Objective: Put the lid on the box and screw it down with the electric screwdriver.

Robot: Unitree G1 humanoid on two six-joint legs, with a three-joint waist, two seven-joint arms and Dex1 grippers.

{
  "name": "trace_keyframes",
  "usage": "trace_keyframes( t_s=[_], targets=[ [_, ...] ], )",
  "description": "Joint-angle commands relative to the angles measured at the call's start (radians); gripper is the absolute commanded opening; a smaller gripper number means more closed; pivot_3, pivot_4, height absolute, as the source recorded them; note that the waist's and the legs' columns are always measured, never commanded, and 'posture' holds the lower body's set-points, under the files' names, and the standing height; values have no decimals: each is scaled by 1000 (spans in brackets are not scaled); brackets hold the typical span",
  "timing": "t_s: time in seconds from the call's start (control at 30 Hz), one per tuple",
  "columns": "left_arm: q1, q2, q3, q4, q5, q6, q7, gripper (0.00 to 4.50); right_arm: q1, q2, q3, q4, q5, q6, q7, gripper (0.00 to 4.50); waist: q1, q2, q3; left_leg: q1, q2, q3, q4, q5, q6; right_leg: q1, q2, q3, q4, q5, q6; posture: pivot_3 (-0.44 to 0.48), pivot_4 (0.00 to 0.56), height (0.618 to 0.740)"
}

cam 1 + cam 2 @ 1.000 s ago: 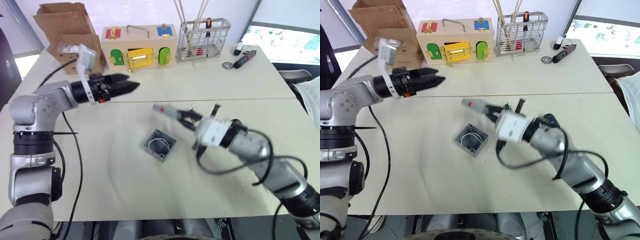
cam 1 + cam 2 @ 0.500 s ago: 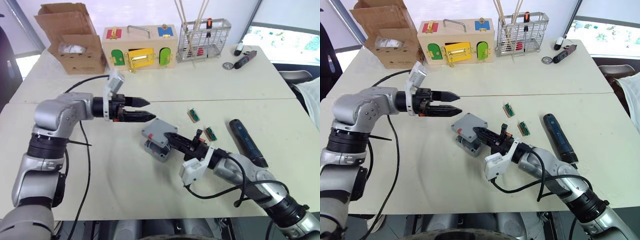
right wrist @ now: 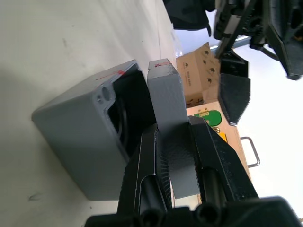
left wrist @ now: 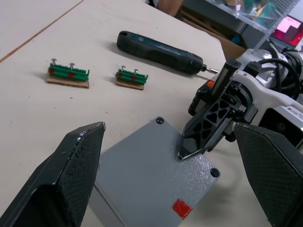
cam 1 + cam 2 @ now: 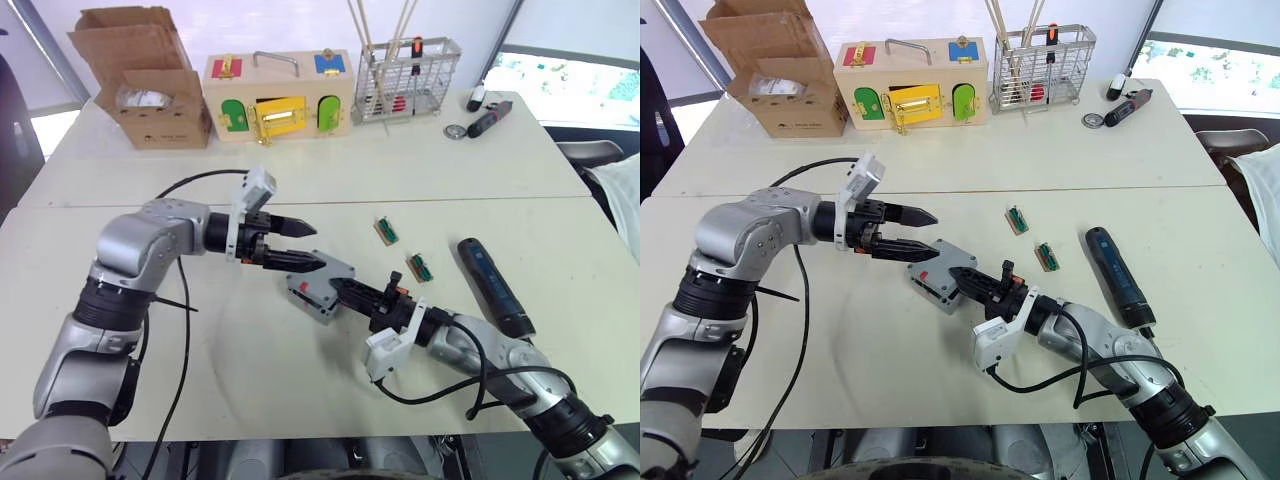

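Note:
My right gripper (image 5: 342,288) is shut on the edge of the grey lid (image 5: 323,277), which bears a small red mark. The lid lies tilted over the grey box (image 3: 83,142), and a gap to the dark inside shows on one side. My left gripper (image 5: 312,247) is open just beyond the lid's far-left side, one finger above it and one near its edge, touching nothing that I can make out. The dark blue electric screwdriver (image 5: 494,285) lies flat on the table to the right of both, with nothing holding it.
Two small green terminal blocks (image 5: 387,230) (image 5: 420,267) lie between the box and the screwdriver. At the back stand a cardboard box (image 5: 140,75), a wooden box with coloured doors (image 5: 278,95) and a wire basket (image 5: 410,75). A black-and-red tool (image 5: 488,118) lies at the back right.
My right gripper has brought the lid from mid-air down over the box. My left gripper has swung from the back left toward the box and now stands open beside the lid.

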Motion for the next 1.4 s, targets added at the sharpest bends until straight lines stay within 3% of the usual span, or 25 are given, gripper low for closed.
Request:
trace_keyframes(
  t_s=[0.03,0.67,0.77,1.0,1.23,1.4],
  targets=[
    [13,0,4,-32,8,-15,-2,4434,11,7,-23,-12,-4,-29,-18,163,0,0,0,0,0,0,0,0,0,0,0,0,0,0,0,0,150,740],
    [40,-22,-78,12,125,-128,-57,4434,17,41,-14,35,-45,-47,-28,163,2,0,0,3,0,0,0,0,0,3,0,0,0,0,0,0,150,740],
    [48,-28,-88,16,143,-149,-60,3695,28,44,-14,33,-52,-50,-31,163,2,0,0,3,0,0,0,0,0,3,0,0,0,0,0,0,150,740],
    [59,-42,-99,4,158,-154,-67,110,42,40,-17,35,-59,-53,-39,163,2,0,0,3,0,0,0,0,0,3,0,0,0,0,0,0,150,740],
    [86,-47,-155,14,229,-213,-58,48,50,42,-22,33,-62,-52,-47,163,5,0,0,6,0,0,0,0,0,6,0,0,0,0,0,0,150,740],
    [109,-58,-185,25,260,-248,-58,0,61,44,-34,31,-62,-47,-59,2561,8,-1,-1,16,0,0,-2,-2,3,17,0,0,-2,0,0,0,150,740]
  ],
)
